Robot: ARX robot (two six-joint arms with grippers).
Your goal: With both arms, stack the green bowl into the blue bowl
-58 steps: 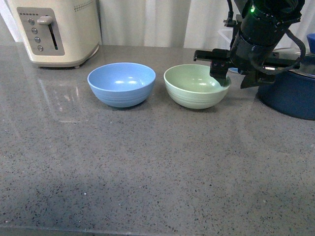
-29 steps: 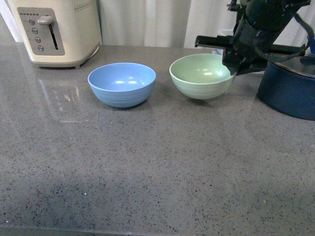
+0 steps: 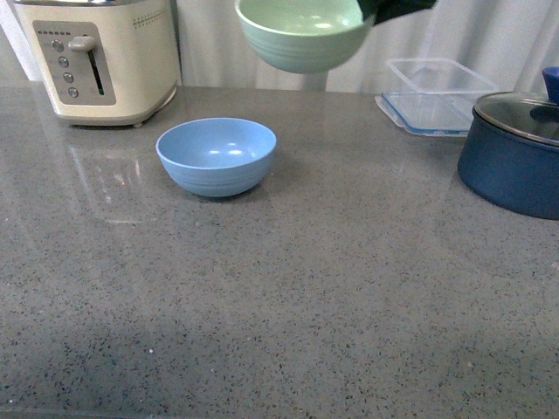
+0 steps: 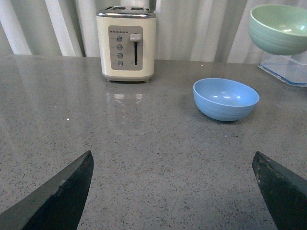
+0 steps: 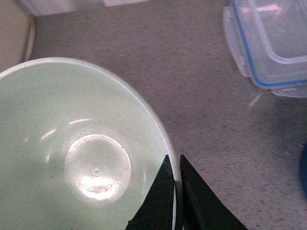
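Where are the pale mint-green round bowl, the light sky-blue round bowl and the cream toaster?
pale mint-green round bowl (image 3: 301, 51): front view, outer wall.
light sky-blue round bowl (image 3: 216, 148): front view, inner surface.
cream toaster (image 4: 126, 45): left wrist view, control panel.

No word, brand, number or sign can be read in any view. The toaster (image 4: 126, 45) has tiny marks beside its round buttons (image 4: 120, 51) and a row of small marks along the top of its panel, all too small and blurred to make out. A dotted patch (image 3: 148, 12) on its side cannot be read either.
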